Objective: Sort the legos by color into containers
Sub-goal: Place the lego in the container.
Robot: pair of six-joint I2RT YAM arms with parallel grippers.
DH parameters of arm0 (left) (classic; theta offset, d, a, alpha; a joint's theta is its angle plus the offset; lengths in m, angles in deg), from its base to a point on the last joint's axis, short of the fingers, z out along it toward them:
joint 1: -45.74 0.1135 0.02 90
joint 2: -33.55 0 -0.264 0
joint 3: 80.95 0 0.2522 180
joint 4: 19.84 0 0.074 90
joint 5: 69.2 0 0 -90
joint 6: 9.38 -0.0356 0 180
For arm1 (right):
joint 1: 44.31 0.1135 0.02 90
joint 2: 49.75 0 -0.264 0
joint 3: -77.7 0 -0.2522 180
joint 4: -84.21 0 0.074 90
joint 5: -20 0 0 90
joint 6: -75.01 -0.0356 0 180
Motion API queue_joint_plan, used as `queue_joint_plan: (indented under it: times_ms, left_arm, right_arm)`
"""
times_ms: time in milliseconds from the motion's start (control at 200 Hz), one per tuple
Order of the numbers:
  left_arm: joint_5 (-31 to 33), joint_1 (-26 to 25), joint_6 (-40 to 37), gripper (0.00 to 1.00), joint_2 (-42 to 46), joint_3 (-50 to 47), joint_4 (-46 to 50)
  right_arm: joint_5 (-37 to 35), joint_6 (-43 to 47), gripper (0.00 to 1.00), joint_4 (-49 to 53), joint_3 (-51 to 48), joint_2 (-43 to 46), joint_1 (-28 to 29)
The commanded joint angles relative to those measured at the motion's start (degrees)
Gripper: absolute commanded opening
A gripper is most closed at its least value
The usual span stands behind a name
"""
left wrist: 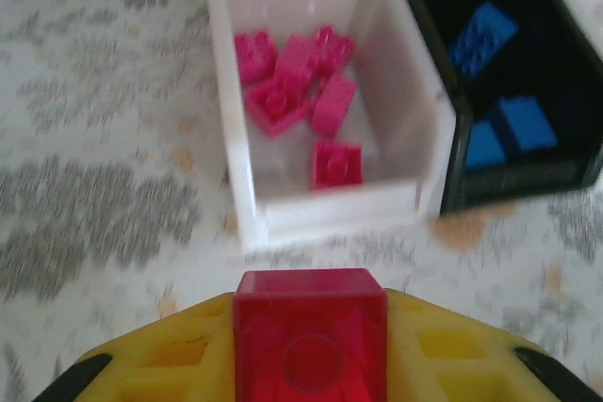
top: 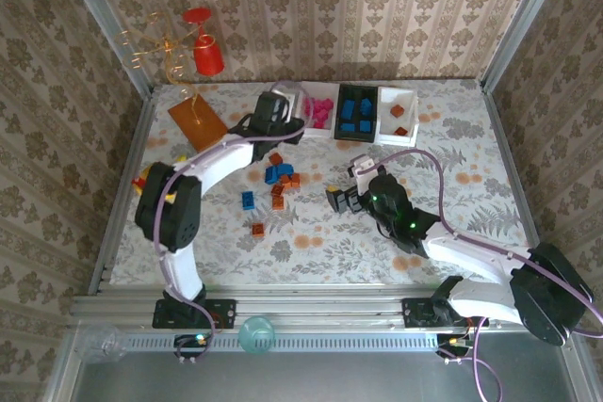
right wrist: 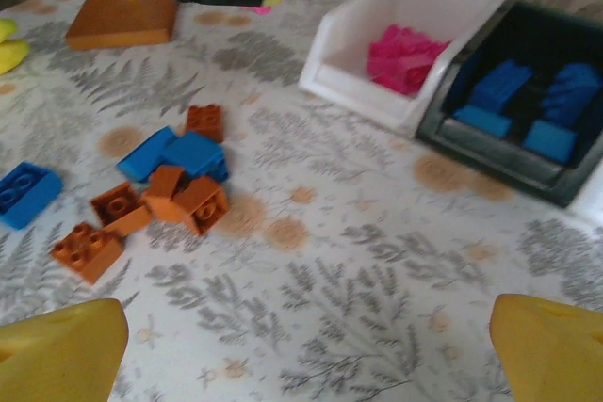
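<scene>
**Pink lego held short of the white rim**

My left fingers (left wrist: 151,369) pinch a pink lego (left wrist: 311,331), just short of the white container (left wrist: 330,214) and its near rim. My right fingers (right wrist: 57,350) stand wide over bare desk (right wrist: 358,270). Loose legos (right wrist: 160,195) lie to the left, and the black container (right wrist: 490,152) sits beyond.

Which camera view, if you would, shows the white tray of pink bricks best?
The left wrist view: the white tray sits close, its pink bricks individually clear. The right wrist view shows it obliquely, blurrier; the top view, small and distant.
</scene>
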Motion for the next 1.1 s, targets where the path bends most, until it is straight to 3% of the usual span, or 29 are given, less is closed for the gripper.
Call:
queue_joint_plan:
  times_ms: [0,205,320,455,640,790,915,1095]
  left_arm:
    - [0.67,0.15,-1.88,0.34,-6.90,7.95,2.22]
    - [2.10,0.15,-4.20,0.39,-20.26,27.44,9.74]
    - [-1.09,-0.02,-4.01,0.40,-25.83,38.08,15.56]
    - [-3.70,-0.59,-3.95,0.42,-28.46,43.56,18.47]
    - [-3.70,-0.81,-4.91,0.66,-25.52,42.71,20.27]
    - [-3.43,-0.90,-5.01,0.69,-17.17,33.75,18.08]
    - [-3.56,-0.90,-3.47,0.70,-3.05,11.36,7.28]
    - [-4.10,1.56,0.85,0.71,17.45,-19.47,-5.64]
  right_arm:
    - [-7.57,4.03,1.00,-3.91,0.53,0.91,0.18]
    - [-10.86,4.89,1.00,-1.42,1.90,1.54,0.10]
    - [-10.91,4.26,1.00,-1.15,1.03,2.46,0.01]
    - [-11.02,3.62,1.00,0.02,0.26,3.36,-0.30]
    - [-10.57,2.00,1.00,2.48,-0.14,5.46,-0.44]
    - [-8.17,-1.49,1.00,7.18,0.62,6.90,-0.44]
    - [-4.88,-6.92,1.00,13.06,2.64,6.52,0.03]
    - [-0.10,-8.69,0.99,11.54,4.95,-1.86,2.92]
